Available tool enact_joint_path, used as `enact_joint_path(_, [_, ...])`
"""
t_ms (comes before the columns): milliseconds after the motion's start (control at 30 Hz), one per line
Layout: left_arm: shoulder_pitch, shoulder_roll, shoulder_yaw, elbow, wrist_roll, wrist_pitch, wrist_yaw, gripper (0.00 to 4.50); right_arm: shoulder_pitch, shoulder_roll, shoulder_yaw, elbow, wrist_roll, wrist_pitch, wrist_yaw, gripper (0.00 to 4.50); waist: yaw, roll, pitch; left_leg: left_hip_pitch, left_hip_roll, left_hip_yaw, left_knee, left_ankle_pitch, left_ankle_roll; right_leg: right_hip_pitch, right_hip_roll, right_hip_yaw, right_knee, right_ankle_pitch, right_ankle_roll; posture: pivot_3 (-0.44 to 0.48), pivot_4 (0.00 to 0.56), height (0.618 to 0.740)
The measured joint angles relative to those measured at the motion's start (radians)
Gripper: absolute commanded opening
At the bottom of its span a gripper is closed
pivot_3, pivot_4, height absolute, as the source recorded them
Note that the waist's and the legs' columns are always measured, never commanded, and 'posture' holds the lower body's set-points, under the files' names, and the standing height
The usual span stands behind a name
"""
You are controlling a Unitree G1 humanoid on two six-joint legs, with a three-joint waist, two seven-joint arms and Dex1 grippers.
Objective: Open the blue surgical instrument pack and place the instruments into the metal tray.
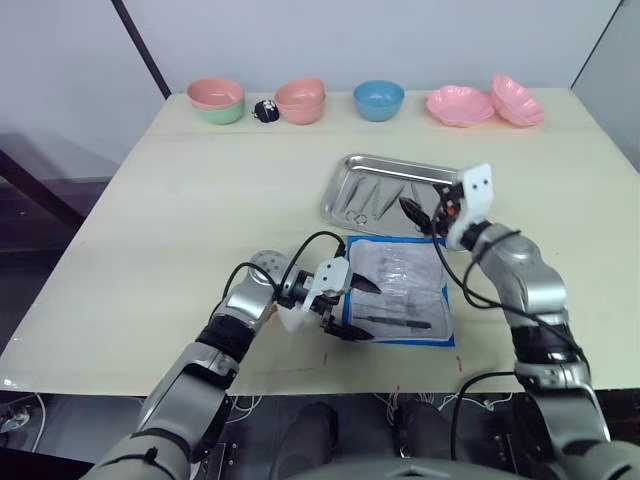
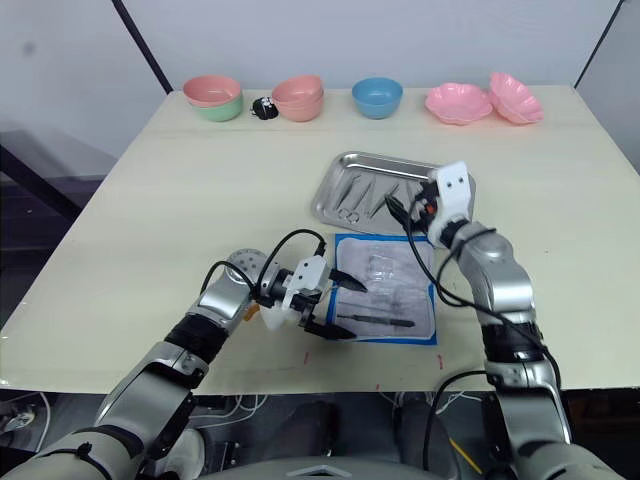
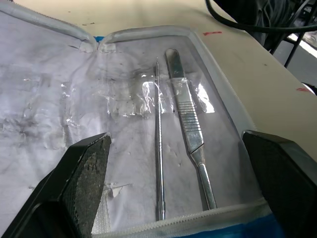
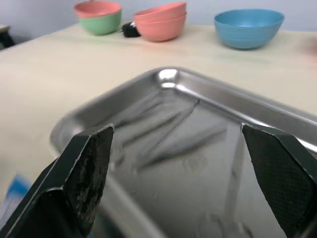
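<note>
Two tools are left in the blue surgical instrument pack point(image 1: 398, 290), which lies open and flat on the desk point(image 1: 180, 200) just in front of the metal tray point(image 1: 385, 190). One is a thin metal probe point(image 3: 159, 163) and the other is a flat metal handle point(image 3: 189, 126), side by side under clear plastic at the near end of the pack. The tray already has some instruments point(image 1: 375, 200) lying in it. The left hand point(image 1: 350, 305) is spread wide, empty, right over those two tools, one finger on each side. The right hand point(image 4: 173, 163) is spread wide too and holds nothing; it hangs over the near side of the tray. The next job looks like picking up one of the last tools. To do it well, the right hand should go for one tool, not both, and come down straight so the fingers land on each side of it. The flat handle is the easier one, because it is thicker. The tops of the tools sit under the plastic pocket, so it is best to pull the tool out along its length, toward the pack's left edge, before lifting. A slow, firm squeeze should stop the smooth metal from slipping away.
</note>
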Motion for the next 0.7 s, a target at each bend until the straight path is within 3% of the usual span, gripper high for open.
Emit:
enact_joint_path(367, [0.0,0.0,0.001,-0.001,0.0,0.0,0.0,4.5,0.367,-0.248,0.01,-0.234,0.115,-0.191,0.354,4.32,0.002,-0.005,0.003,-0.003,0.001,-0.001,0.0,0.0,-0.001,-0.002,-0.005,0.001,-0.001,-0.002,-0.003,0.0,0.15,0.74])
enact_joint_path(700, [-0.004,-0.004,-0.005,-0.001,0.0,-0.001,0.0,4.5,0.592,-0.5,-0.206,-0.326,0.318,-0.18,0.61,4.32,0.011,-0.006,0.003,-0.008,0.001,-0.002,0.0,0.0,-0.001,-0.004,-0.005,0.0,-0.003,-0.001,-0.001,0.0,0.15,0.74])
